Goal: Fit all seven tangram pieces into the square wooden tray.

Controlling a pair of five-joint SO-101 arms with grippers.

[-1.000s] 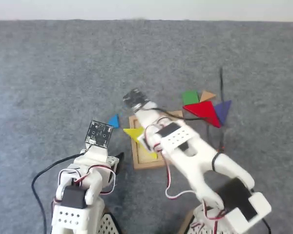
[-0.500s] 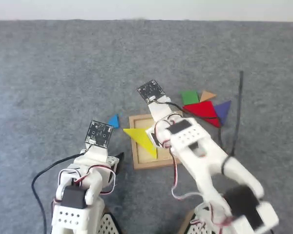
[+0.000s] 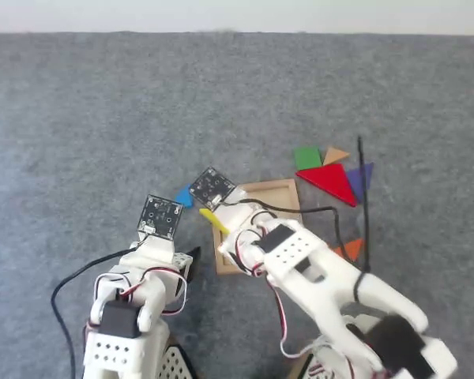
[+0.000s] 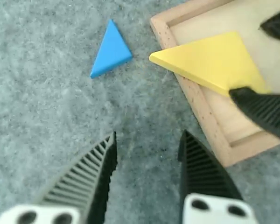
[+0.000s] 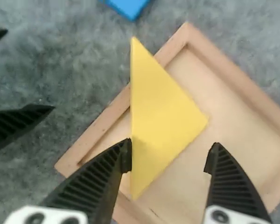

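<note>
- The square wooden tray (image 3: 278, 186) lay flat on the grey carpet (image 3: 103, 103), and everything below is placed from it.
- The yellow triangle (image 5: 161, 116) sat partly in the tray. Its wide part was over the tray floor, and one sharp corner lay across the rim and poked out over the carpet on the side facing the left arm.
- The right gripper (image 5: 170, 147) hung directly above the tray with its jaws spread wide on either side of the yellow triangle. One finger (image 5: 107, 172) was at the triangle's long edge and the other stood clear of it over bare wood, so nothing was gripped.
- The left gripper (image 4: 148, 135) hovered over the carpet just outside the rim that the yellow corner overhung. Its jaws were parted and held nothing.
- The blue triangle (image 4: 111, 49) lay flat on the carpet near the tray's corner on the left arm's side, close to the yellow tip but apart from it.
- In the high view, the red triangle (image 3: 329, 181) lay just outside the tray's opposite side.
- The green piece (image 3: 306, 157) and a small tan triangle (image 3: 336, 154) lay just beyond the red triangle, and the purple piece (image 3: 357, 180) was next to it, on the side away from the tray.
- An orange piece (image 3: 349, 249) lay on the carpet off the tray's near corner on that same side, against the right arm.
</note>
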